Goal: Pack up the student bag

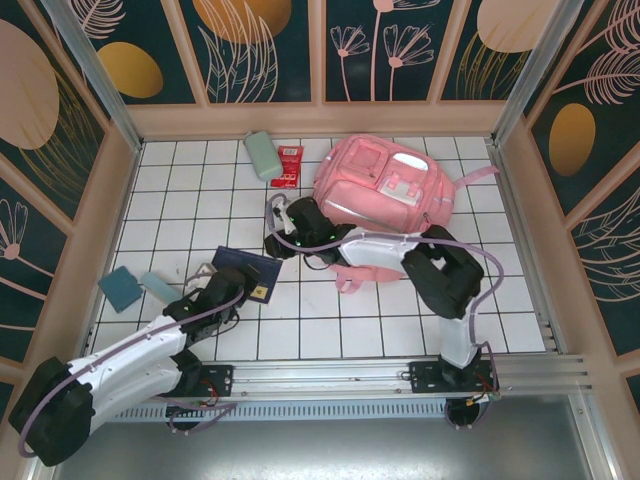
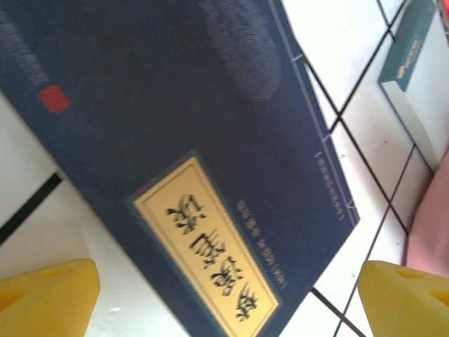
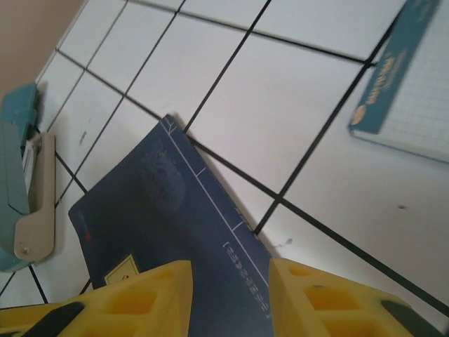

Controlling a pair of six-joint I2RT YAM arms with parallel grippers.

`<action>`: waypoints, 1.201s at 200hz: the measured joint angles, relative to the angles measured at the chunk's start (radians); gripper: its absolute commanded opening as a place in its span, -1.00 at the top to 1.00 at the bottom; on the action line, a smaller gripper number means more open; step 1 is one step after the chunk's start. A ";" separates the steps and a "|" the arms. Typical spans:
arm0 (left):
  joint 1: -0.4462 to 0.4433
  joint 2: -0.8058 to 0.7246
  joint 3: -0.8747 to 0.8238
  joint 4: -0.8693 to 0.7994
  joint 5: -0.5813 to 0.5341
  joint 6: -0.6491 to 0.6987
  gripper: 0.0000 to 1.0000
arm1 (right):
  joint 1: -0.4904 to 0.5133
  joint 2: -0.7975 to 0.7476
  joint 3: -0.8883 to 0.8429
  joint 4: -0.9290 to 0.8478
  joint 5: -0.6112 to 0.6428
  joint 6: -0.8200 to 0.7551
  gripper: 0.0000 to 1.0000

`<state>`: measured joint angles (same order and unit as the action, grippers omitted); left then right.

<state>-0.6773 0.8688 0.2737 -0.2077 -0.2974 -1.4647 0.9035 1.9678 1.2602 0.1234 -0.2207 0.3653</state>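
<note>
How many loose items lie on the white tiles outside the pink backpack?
6: a pale green case and a red box left of the backpack; a dark blue book at the left pincer; a teal block and a pale blue item at left; a teal-and-white notebook near the right pincer. More may be hidden.

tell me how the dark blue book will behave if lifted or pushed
The dark blue book looks thin with a stitched spine, so it would probably droop if gripped by one edge. Lying flat on the smooth tiles, it likely slides when pushed and offers little to pinch.
</note>
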 measured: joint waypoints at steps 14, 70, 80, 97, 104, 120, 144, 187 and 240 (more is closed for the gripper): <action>0.000 -0.011 -0.017 -0.010 0.000 -0.008 -0.89 | 0.002 0.056 0.039 -0.007 -0.021 -0.006 0.34; -0.009 -0.022 -0.051 0.029 -0.029 -0.011 -0.70 | 0.002 0.191 0.134 -0.050 -0.069 -0.042 0.31; -0.010 -0.017 -0.053 0.031 -0.034 -0.010 -0.67 | 0.002 0.201 0.139 -0.055 -0.070 -0.047 0.31; -0.013 -0.003 -0.050 0.031 -0.042 -0.010 -0.66 | 0.002 0.211 0.141 -0.063 -0.069 -0.055 0.33; -0.014 0.005 -0.047 0.031 -0.045 -0.007 -0.65 | 0.002 0.211 0.141 -0.063 -0.071 -0.057 0.38; -0.017 0.033 -0.036 0.032 -0.052 -0.003 -0.65 | 0.002 0.211 0.140 -0.064 -0.092 -0.066 0.45; -0.019 0.080 -0.017 0.032 -0.059 0.010 -0.63 | 0.001 0.209 0.117 -0.042 -0.165 -0.063 0.47; -0.024 0.133 -0.005 0.032 -0.079 0.027 -0.39 | -0.006 0.174 0.054 -0.018 -0.240 -0.045 0.35; -0.024 0.145 -0.029 0.048 -0.110 0.049 0.11 | 0.000 0.176 0.071 -0.033 -0.196 -0.045 0.27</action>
<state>-0.7010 1.0134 0.2443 -0.1596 -0.4072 -1.4155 0.9031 2.1441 1.3312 0.0902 -0.4171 0.3206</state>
